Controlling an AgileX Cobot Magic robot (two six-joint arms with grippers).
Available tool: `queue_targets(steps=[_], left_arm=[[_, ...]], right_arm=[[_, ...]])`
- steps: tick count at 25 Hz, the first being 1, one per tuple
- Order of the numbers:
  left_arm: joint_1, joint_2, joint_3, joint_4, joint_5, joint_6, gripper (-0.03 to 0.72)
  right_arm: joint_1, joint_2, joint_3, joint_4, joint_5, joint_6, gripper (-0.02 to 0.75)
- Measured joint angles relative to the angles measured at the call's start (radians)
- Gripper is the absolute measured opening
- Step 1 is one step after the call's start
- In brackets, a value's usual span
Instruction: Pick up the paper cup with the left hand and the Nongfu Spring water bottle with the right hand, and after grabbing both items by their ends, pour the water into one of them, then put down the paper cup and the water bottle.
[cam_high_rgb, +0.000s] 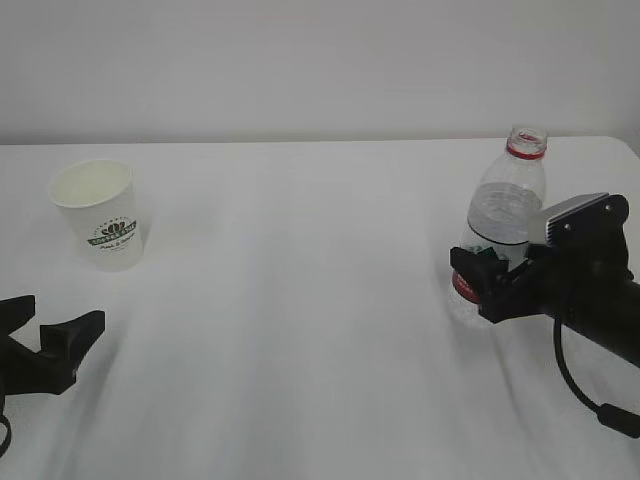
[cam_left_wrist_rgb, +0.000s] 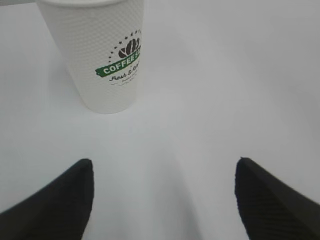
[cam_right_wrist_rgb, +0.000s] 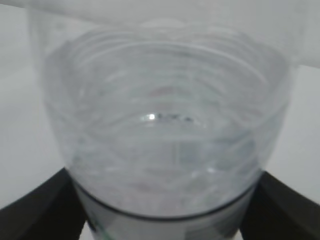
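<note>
Basically at the grasp stage; nothing lifted, nothing poured; the pour and both set-downs are left.

Paper cup (cam_high_rgb: 97, 213) stands upright at upper left of the exterior view on the white table (cam_high_rgb: 300, 300); left hand (cam_high_rgb: 55, 335) sits at lower left, fingers spread wide, short of the cup and not touching it; left wrist view shows the cup ahead, up and left of the gap between the fingertips, so the approach looks off-centre.

Nongfu Spring water bottle (cam_high_rgb: 505, 215) stands upright at right, cap off; right hand (cam_high_rgb: 490, 285) has its fingers spread around the lower body at label height; cannot tell whether they have made contact, so I'd call it not yet gripped; water (cam_right_wrist_rgb: 165, 150) visible through the wall in the right wrist view.

Readable text: cup logo "COFFEE" on a green band, script below starts "Fresh &"; bottle label hidden behind the gripper.
</note>
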Motion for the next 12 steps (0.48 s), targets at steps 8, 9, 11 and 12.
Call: queue_targets(steps=[8,9,11,12], left_arm=[[0.0,0.0,0.0,0.0,0.0,0.0,0.63],[0.0,0.0,0.0,0.0,0.0,0.0,0.63],[0.0,0.0,0.0,0.0,0.0,0.0,0.627],[0.0,0.0,0.0,0.0,0.0,0.0,0.622]], right_arm=[[0.0,0.0,0.0,-0.012,0.0,0.0,0.54],[0.0,0.0,0.0,-0.017,0.0,0.0,0.538],[0.0,0.0,0.0,-0.023,0.0,0.0,0.535],[0.0,0.0,0.0,-0.026,0.0,0.0,0.533]])
